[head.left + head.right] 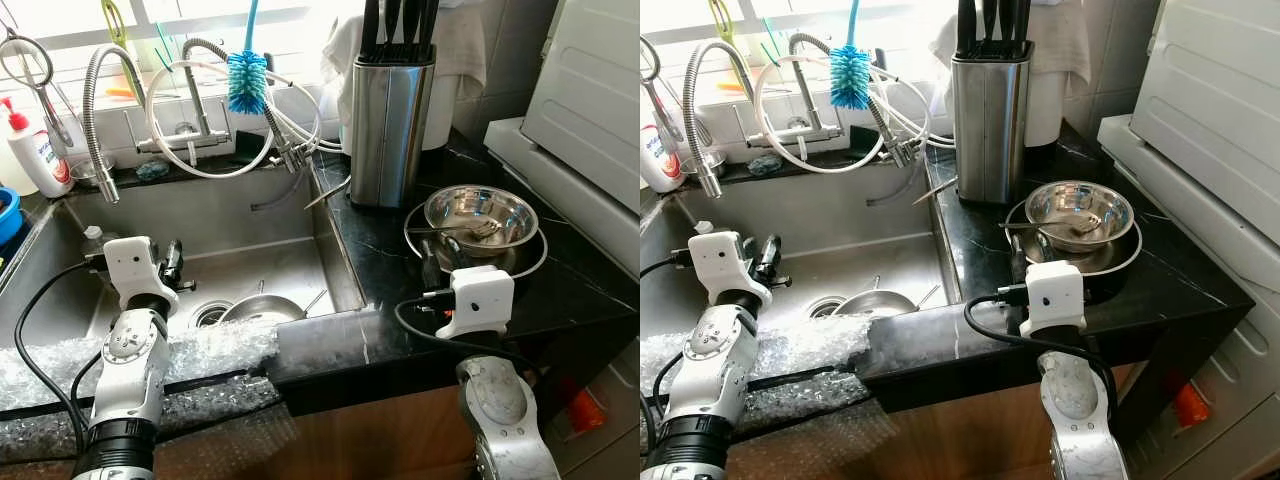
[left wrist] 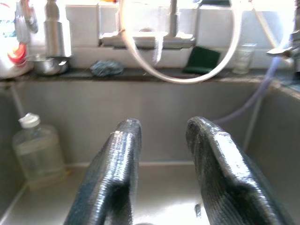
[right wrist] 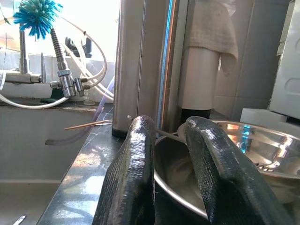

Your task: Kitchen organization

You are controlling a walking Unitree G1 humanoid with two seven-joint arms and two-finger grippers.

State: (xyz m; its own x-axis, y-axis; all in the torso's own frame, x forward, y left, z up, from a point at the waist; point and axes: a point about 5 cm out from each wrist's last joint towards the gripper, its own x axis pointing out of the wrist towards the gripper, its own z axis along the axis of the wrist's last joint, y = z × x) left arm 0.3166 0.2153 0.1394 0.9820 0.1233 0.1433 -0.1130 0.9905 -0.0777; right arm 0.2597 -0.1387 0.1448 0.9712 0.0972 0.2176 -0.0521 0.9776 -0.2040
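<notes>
One shiny steel bowl [image 1: 480, 215] sits nested in a wider dark pan [image 1: 520, 262] on the black tabletop [image 1: 585, 300], right in front of the right end effector [image 3: 168, 140]. A utensil [image 1: 462, 231] rests inside the bowl. The bowl is round and mirror-bright, and its rim is just beyond the fingertips [image 3: 140, 126]. The right end effector hovers at the pan's near edge with its two fingers a small gap apart and nothing between them.

Beyond the bowl from that end effector stands one tall steel knife block [image 1: 390, 125], dark handles up top, and a thin stick [image 3: 89, 125] lies on the tabletop beside it.

Over at the sink [image 1: 240, 270], the left end effector [image 2: 161, 140] hangs above the basin, fingers parted, holding nothing. Ahead and off to its side, one clear bottle [image 2: 37, 150] with a white cap stands in the corner. Near it in the basin lies one steel dish [image 1: 262, 308]. One blue brush [image 1: 246, 82] hangs by the faucets [image 1: 200, 100].
</notes>
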